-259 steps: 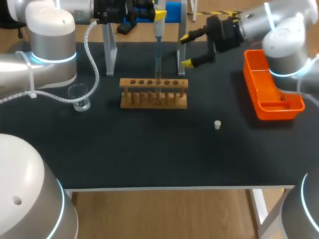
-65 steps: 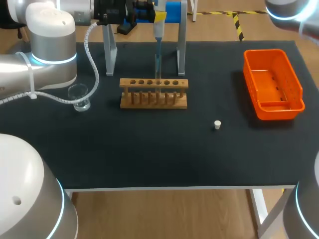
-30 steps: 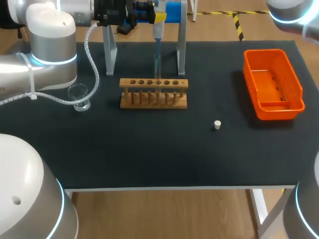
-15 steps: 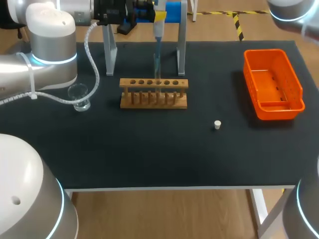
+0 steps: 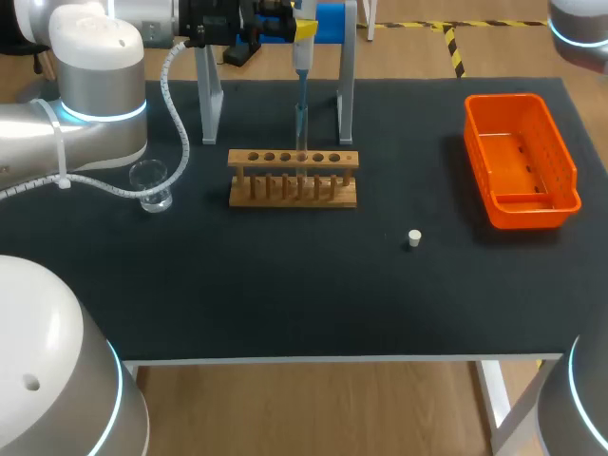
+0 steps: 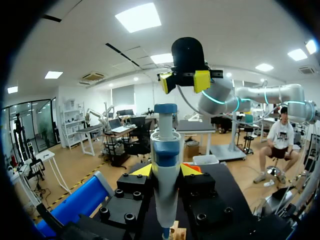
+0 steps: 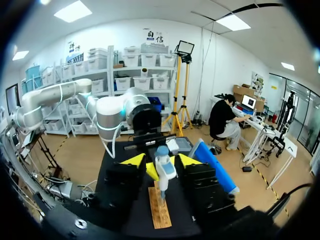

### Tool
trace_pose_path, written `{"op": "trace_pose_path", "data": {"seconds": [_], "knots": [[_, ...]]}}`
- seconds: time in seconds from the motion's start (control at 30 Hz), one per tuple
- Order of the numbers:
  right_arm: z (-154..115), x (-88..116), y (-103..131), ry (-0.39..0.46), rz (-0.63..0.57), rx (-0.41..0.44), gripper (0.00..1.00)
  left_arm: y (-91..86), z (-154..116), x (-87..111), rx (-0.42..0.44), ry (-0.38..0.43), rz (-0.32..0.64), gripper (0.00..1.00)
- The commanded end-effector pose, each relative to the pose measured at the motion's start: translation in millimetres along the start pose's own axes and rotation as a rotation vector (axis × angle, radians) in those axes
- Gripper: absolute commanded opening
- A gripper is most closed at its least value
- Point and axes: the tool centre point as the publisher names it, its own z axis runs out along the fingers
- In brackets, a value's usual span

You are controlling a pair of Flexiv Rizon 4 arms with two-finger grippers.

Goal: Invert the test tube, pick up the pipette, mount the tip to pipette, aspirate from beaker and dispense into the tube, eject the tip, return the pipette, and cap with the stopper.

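My left gripper is shut on the pipette and holds it upright over the wooden rack. The pipette's tip reaches down into the clear test tube standing in the rack. In the left wrist view the pipette sits between the left gripper tips, and my right gripper hangs above its plunger, open. The right wrist view looks down past the right gripper onto the pipette and rack. The glass beaker stands left of the rack. The white stopper lies right of centre.
An orange tray stands at the table's right side. Two metal stand posts rise behind the rack, either side of the pipette. My right arm shows only at the far and near right corners of the head view.
In the head view my right arm's joint at the far right corner has shifted further right. The left arm, pipette, rack and stopper have not moved.
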Motion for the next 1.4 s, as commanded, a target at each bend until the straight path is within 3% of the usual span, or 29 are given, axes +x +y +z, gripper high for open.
{"op": "trace_pose_path", "data": {"seconds": [0.03, 0.2, 0.9, 1.13, 1.4], "knots": [[-24.3, 11.0, -26.6, 0.000, -0.006, -0.023, 1.00, -0.4, 0.2, 0.3, -0.001, -0.002, -0.001, 0.00], [-31.9, 17.2, -57.0, -0.025, -0.035, -0.043, 1.00, -0.4, 0.2, 0.3, -0.001, -0.002, -0.001, 0.00], [-31.9, 17.2, -57.0, -0.025, -0.035, -0.043, 1.00, -0.4, 0.2, 0.3, -0.001, -0.002, -0.001, 0.00], [-28.1, 30.9, -119.7, -0.012, -0.045, -0.035, 1.00, -0.4, 0.2, 0.3, -0.001, -0.002, -0.001, 0.00], [-13.3, 41.6, -162.3, 0.027, -0.089, -0.062, 1.00, -0.4, 0.2, 0.3, -0.001, -0.002, -0.001, 0.00]]}}
